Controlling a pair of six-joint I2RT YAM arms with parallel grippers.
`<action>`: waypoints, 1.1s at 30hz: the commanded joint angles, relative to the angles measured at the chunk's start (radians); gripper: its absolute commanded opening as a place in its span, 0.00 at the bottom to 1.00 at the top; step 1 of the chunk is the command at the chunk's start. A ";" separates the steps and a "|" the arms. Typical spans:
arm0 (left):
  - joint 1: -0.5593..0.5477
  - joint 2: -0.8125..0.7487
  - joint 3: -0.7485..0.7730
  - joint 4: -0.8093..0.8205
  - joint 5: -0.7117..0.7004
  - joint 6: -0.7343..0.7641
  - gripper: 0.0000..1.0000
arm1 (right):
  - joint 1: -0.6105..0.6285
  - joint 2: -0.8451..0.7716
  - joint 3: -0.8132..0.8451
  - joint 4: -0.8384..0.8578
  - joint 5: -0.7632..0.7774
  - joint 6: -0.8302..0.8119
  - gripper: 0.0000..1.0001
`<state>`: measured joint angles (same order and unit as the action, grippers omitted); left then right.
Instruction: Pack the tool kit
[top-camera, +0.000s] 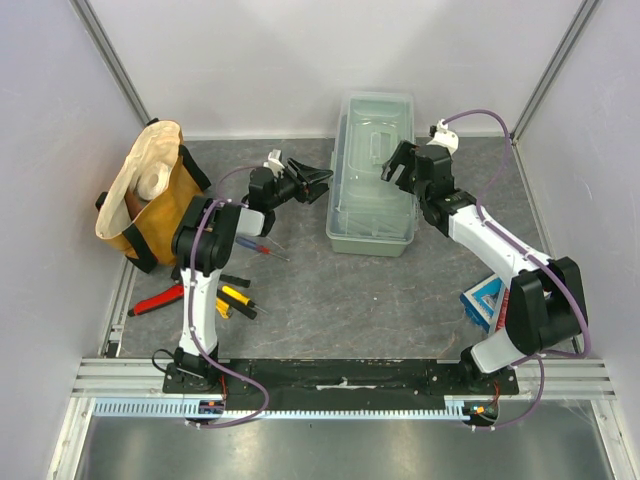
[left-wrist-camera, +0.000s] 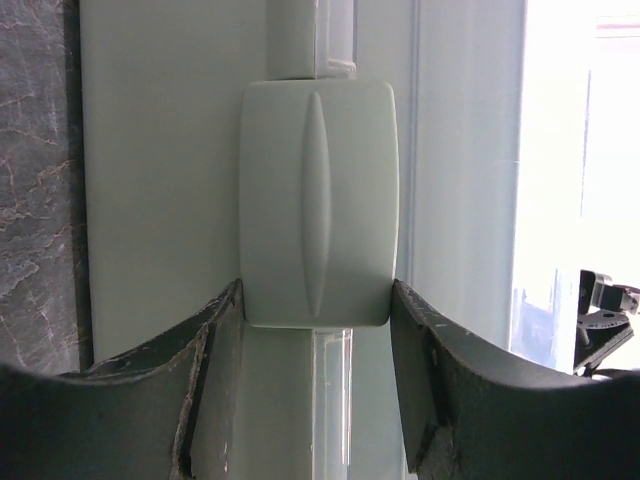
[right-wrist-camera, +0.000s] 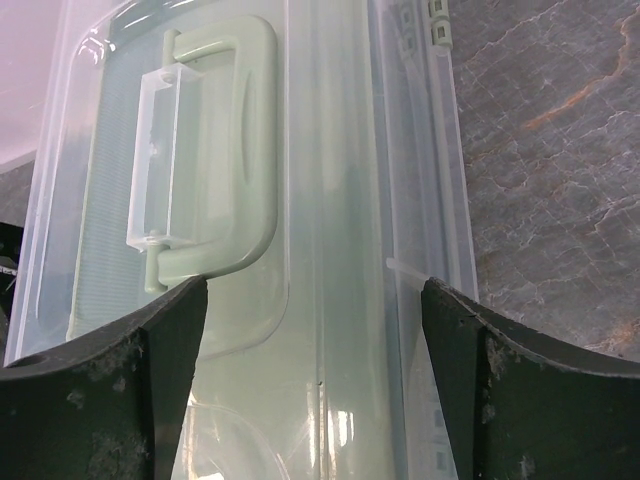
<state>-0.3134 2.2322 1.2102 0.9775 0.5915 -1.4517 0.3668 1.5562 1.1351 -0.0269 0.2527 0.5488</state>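
Note:
The pale-green translucent toolbox (top-camera: 372, 205) stands lid down at the middle back of the table. My left gripper (top-camera: 318, 180) is at its left side wall, and in the left wrist view the gripper (left-wrist-camera: 316, 286) is shut on the box's pale latch (left-wrist-camera: 318, 190), one finger against each lower corner. My right gripper (top-camera: 394, 166) hovers over the clear lid (right-wrist-camera: 330, 330), open wide and empty (right-wrist-camera: 315, 292), with the green handle (right-wrist-camera: 245, 150) to its left. A red-handled tool (top-camera: 155, 298), a yellow-black tool (top-camera: 236, 297) and a blue-handled screwdriver (top-camera: 256, 244) lie near the left arm's base.
A mustard-yellow cloth bag (top-camera: 150, 195) stands open at the far left. A flat blue packet (top-camera: 488, 300) lies beside the right arm. Grey walls close in the table on three sides.

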 joint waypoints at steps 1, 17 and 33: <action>-0.124 -0.120 0.049 0.033 0.171 0.089 0.02 | 0.061 0.134 -0.161 -0.297 -0.153 -0.035 0.89; -0.122 -0.169 0.051 -0.112 0.134 0.179 0.02 | 0.061 0.156 -0.161 -0.318 -0.142 -0.052 0.89; -0.121 0.032 0.078 0.219 0.237 -0.112 0.89 | 0.061 0.173 -0.147 -0.335 -0.167 -0.076 0.91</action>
<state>-0.3199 2.2639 1.2072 1.0901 0.5983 -1.5307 0.3668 1.5505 1.1042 0.0261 0.2672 0.5213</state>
